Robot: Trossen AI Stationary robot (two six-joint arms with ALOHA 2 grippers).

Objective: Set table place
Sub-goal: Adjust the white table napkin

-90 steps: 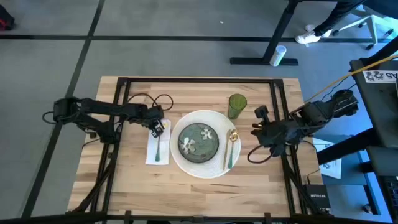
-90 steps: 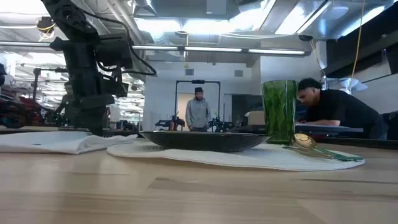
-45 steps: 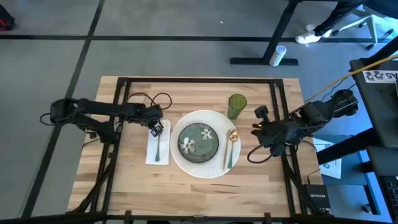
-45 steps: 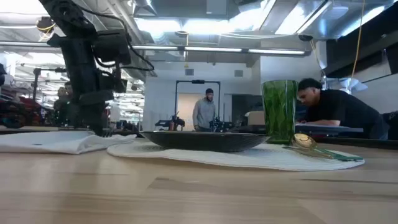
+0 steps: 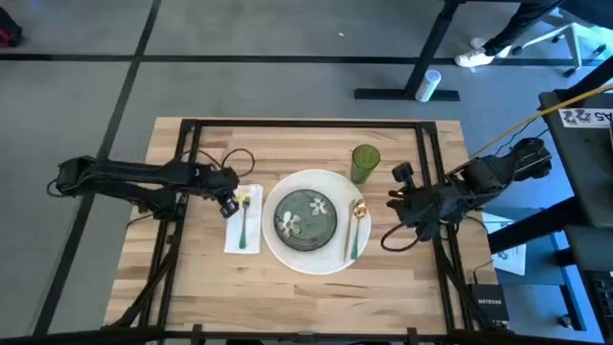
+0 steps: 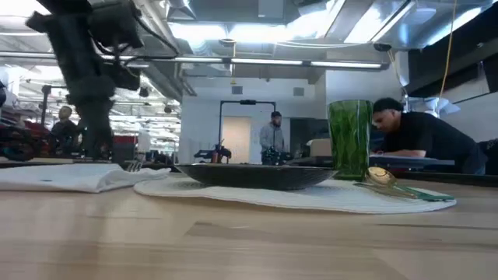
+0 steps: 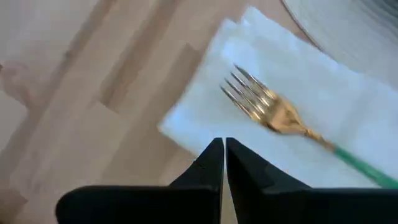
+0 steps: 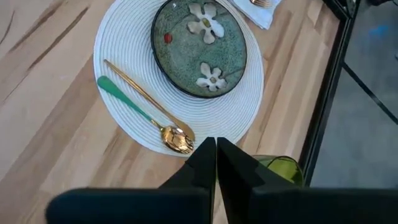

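**Place setting laid out on the table**

The table (image 5: pixel 287 278) carries a white mat (image 5: pixel 311 261) with a green plate (image 5: pixel 306 218) and a spoon (image 5: pixel 355 225). A fork (image 7: pixel 273 112) lies on a napkin (image 5: pixel 233 235) beside it. The left gripper (image 7: pixel 224 155) hovers at the napkin's edge, fingers together, empty. The right gripper (image 8: pixel 215 155), also closed and empty, waits near the green cup (image 5: pixel 365 161).
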